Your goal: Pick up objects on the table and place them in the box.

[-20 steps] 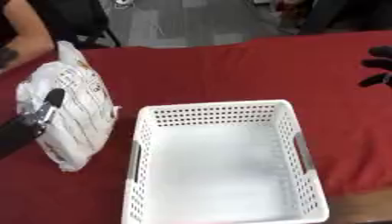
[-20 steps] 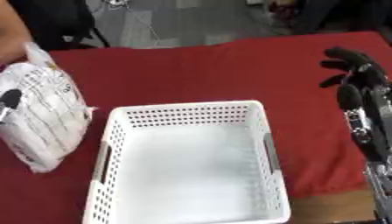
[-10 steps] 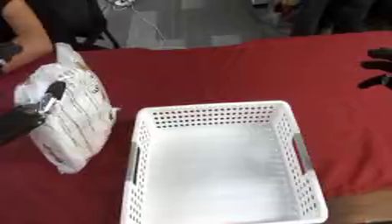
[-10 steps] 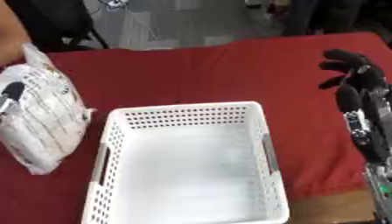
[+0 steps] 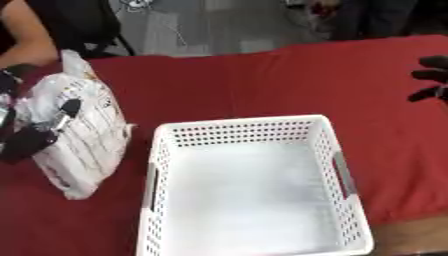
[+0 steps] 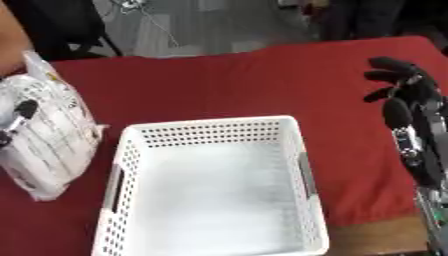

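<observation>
Left eye view: white basket [image 5: 157, 165] centre-near, empty; nothing placed yet. White printed bag [image 5: 83, 135] lies just left of basket, left hand [image 5: 39, 132] grasping it. Right hand [image 6: 402, 95] far right, fingers relaxed, holding nothing. Lift and drop into basket remain.

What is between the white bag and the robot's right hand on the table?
The white perforated basket sits between the white bag and the right hand, with bare red tablecloth around it. The right eye view shows this best.
</observation>
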Tool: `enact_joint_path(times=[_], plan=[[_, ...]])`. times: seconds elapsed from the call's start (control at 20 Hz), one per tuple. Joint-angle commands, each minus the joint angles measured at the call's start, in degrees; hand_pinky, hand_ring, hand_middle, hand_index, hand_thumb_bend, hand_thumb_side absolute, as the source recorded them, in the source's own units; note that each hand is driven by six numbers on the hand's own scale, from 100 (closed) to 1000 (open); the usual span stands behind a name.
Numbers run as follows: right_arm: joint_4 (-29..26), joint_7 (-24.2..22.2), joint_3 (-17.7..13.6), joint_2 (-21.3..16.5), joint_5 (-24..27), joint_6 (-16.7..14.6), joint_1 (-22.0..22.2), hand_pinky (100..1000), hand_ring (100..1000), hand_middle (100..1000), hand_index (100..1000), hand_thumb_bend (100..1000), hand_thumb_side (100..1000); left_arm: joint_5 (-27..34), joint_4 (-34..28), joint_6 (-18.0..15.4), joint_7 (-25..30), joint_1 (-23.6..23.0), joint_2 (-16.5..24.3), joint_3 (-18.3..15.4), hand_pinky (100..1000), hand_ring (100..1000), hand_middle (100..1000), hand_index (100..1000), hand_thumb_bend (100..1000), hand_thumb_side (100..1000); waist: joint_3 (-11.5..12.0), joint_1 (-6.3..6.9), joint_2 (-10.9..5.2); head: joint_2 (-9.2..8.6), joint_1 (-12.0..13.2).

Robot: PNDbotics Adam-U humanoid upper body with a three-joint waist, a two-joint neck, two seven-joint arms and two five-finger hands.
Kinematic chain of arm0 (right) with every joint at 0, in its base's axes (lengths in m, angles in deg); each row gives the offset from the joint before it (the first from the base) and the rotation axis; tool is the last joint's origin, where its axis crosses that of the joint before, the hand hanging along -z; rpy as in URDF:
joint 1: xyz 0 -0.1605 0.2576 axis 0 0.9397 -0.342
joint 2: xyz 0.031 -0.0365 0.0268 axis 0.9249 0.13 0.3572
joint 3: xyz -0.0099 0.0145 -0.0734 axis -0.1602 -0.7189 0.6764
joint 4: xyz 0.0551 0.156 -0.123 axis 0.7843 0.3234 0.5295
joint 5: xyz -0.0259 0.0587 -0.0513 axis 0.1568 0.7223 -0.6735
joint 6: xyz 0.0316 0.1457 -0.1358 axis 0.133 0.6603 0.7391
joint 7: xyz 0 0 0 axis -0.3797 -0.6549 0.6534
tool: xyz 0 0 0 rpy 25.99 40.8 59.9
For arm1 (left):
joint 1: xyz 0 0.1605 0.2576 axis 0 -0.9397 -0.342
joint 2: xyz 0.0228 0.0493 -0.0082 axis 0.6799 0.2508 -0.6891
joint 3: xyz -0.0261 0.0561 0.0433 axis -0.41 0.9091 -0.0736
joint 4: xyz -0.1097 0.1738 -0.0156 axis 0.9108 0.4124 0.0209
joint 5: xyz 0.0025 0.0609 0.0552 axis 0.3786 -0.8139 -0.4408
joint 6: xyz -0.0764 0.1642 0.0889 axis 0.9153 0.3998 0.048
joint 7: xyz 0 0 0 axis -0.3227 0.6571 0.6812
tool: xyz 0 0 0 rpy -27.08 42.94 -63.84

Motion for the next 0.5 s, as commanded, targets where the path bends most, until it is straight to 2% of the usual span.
enact_joint_path(times=[0.05,0.5], plan=[[-0.9,-0.2,-0.2,-0.8,0.2,-0.1,-0.2,581,776,803,892,406,928,-1.1,1.8,0.3,0.4,1.1,1.8,-0.3,771,860,915,942,1000,861,0.0,-0.07,-0.83,-0.72,-0.8],[-0.9,-0.2,-0.2,-0.8,0.2,0.0,-0.2,581,776,803,892,404,928,-3.8,4.8,1.4,1.2,1.1,1.6,-0.4,770,860,915,949,1000,883,-0.1,-0.06,-0.84,-0.75,-0.9]])
